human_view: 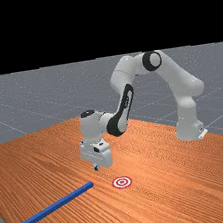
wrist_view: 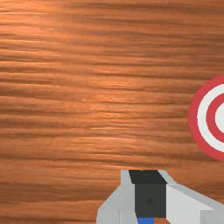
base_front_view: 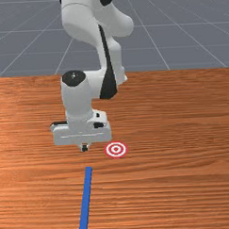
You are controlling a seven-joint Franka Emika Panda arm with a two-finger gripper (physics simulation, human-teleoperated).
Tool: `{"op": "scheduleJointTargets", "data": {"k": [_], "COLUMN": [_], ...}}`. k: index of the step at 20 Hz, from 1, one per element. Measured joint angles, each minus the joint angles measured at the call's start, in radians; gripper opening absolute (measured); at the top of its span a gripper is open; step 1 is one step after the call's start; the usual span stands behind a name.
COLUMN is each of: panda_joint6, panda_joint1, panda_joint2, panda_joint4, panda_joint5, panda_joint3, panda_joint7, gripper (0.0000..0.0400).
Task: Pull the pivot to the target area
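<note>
The blue bar (base_front_view: 86, 202) lies flat on the wood, one end toward the arm, the other at the front view's bottom edge. My gripper (base_front_view: 85, 148) points down just beyond the bar's arm-side end, apart from it, fingers together and holding nothing. In the far view the gripper (human_view: 96, 168) hangs over the table near the end of the blue bar (human_view: 50, 210). A bit of the blue bar (wrist_view: 145, 220) peeks out past the shut gripper (wrist_view: 150, 194) in the wrist view. The red-and-white target (base_front_view: 116, 149) lies to the gripper's right in the front view.
The wooden table (base_front_view: 185, 179) stretches around the bar and target. In the far view the bar's outer end lies close to the table's edge, and the arm's base (human_view: 189, 129) stands at the right.
</note>
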Motion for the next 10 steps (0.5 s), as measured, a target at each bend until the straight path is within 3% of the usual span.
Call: {"op": "scheduleJointTargets", "data": {"k": [2, 4, 6, 8, 10], "panda_joint6": [0.000, 0.000, -0.005, -0.004, -0.056], "panda_joint1": [-0.004, 0.037, 0.024, 0.046, 0.067], "panda_joint2": [0.000, 0.000, 0.006, 0.006, 0.063], "panda_joint4": [-0.009, 0.002, -0.008, -0.016, 0.088], "panda_joint5": [-0.028, 0.000, -0.059, -0.077, -0.088], "panda_joint3": [0.027, -0.003, 0.055, 0.073, 0.085], "panda_joint7": [-0.099, 0.064, -0.164, -0.193, -0.276], "gripper": [0.0000, 0.0000, 0.0000, 0.0000, 0.0000]}}
